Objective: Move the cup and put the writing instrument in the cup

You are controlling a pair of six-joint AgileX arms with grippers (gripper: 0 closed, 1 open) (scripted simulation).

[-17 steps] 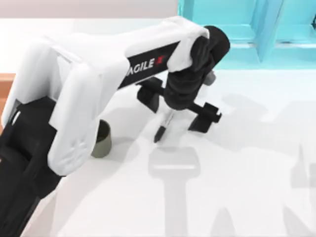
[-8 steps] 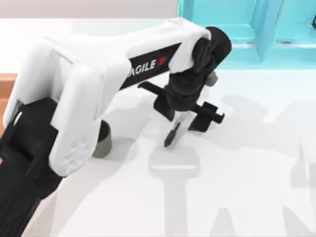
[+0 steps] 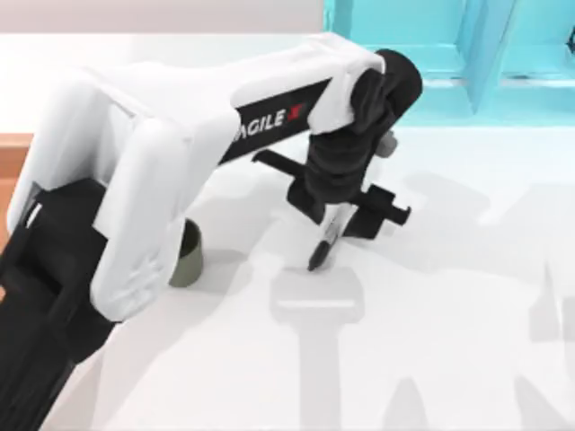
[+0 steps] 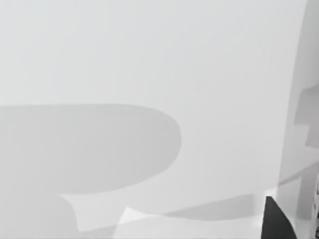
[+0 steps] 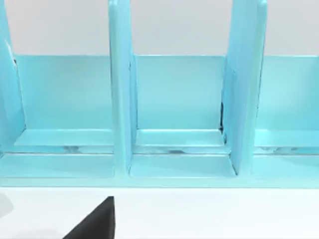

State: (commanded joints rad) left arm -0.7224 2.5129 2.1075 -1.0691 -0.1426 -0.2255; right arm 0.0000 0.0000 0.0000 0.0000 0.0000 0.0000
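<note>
My left gripper [image 3: 342, 210] hangs over the middle of the table, shut on the writing instrument [image 3: 322, 244]. The slim black marker slants down from between the jaws, and its dark tip points at the white tabletop. The cup [image 3: 188, 257], small and dark olive-green, stands upright on the table to the left of the gripper, about a marker's length away. My left forearm hides part of it. In the left wrist view, pale tabletop with soft shadows lies below the gripper. A black part of my right gripper [image 5: 94, 225] shows in the right wrist view, which faces the blue rack.
A turquoise rack [image 3: 431, 54] with upright dividers [image 5: 122, 99] stands along the back right of the white table [image 3: 449, 296]. My left arm's white links span the left half of the top view. A brown strip [image 3: 11, 157] shows at the left edge.
My left gripper has carried the marker a little to the right and towards the front. The marker's tip has shifted the same way. The cup has stayed put.
</note>
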